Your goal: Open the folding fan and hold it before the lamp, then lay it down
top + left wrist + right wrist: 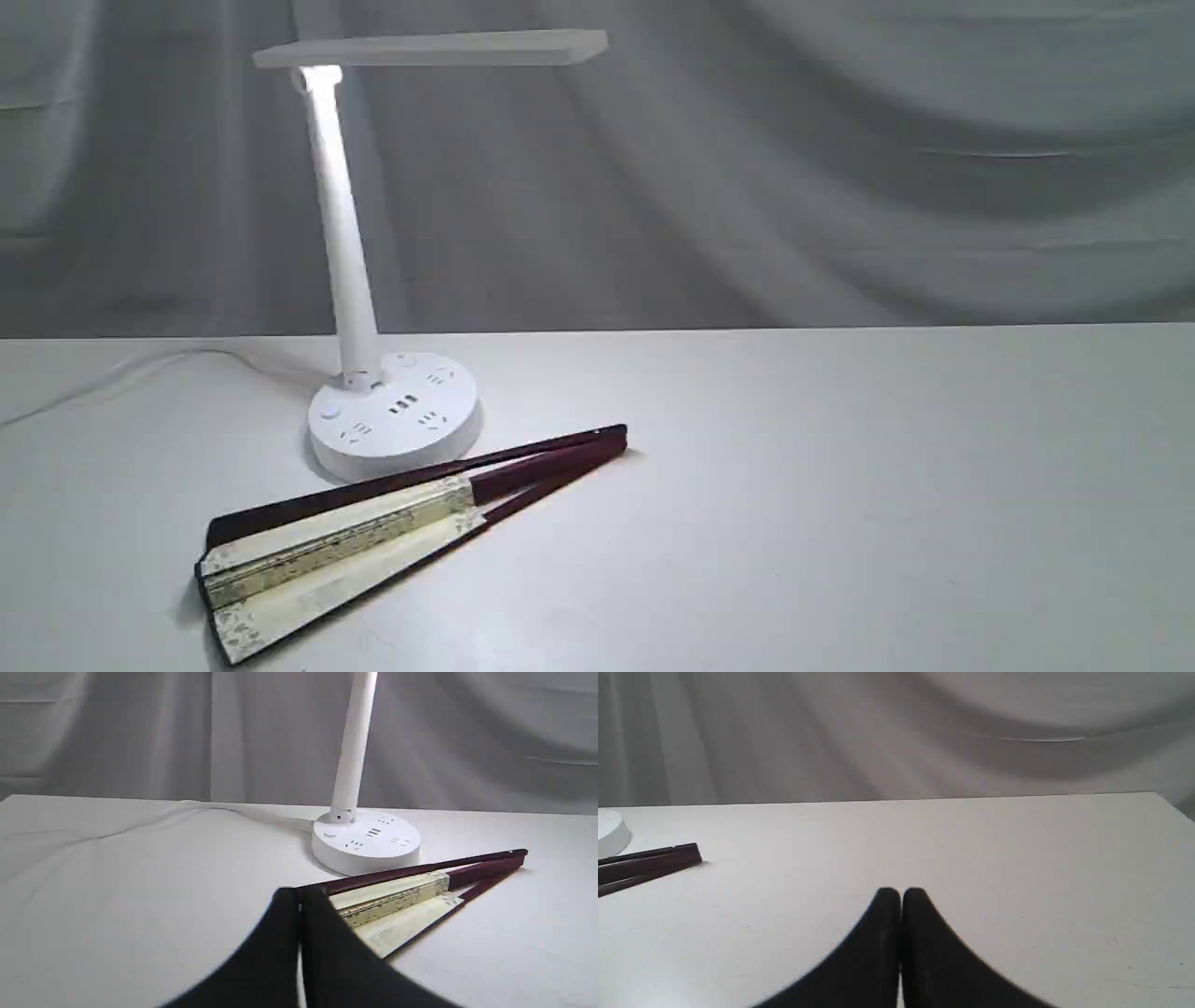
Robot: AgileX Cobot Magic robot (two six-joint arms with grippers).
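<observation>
Lamp [392, 415]: upright at the back of the white table [840, 513], flat head level, bright glow at the top of the stem. A white cable [140, 369] runs off from its base.
Folding fan [392, 532]: flat on the table just in front of the lamp's base, only a few pleats spread. Rivet end lies to the base's right, leaf end forward and to its left. Whether it touches the base is unclear.
Left gripper [299, 893]: jaws pressed together, empty, tips held high, short of the fan's leaf end, forward of the lamp.
Right gripper [901, 891]: jaws pressed together, empty, over bare table well to the lamp's right, apart from the fan.
</observation>
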